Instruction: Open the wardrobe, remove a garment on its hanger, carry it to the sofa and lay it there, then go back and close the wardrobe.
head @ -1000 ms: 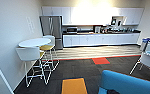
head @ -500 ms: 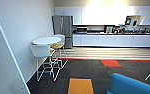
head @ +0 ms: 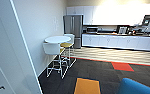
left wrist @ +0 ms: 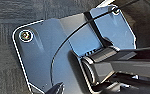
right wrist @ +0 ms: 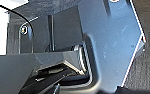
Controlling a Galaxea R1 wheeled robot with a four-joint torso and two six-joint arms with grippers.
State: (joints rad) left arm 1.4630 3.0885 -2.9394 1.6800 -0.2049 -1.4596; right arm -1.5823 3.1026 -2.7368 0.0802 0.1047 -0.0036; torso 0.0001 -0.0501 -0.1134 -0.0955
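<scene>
One task thing faced you, the turquoise sofa [head: 137,87] low at the head view's right edge, nearer your right arm, while I could not tell how either arm's fingers stood.

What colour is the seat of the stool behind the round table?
Yellow seat, beside the white round table; the head view shows it best.

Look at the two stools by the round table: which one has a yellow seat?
The farther stool, behind the round table toward the fridge. The nearer stool is white.
</scene>
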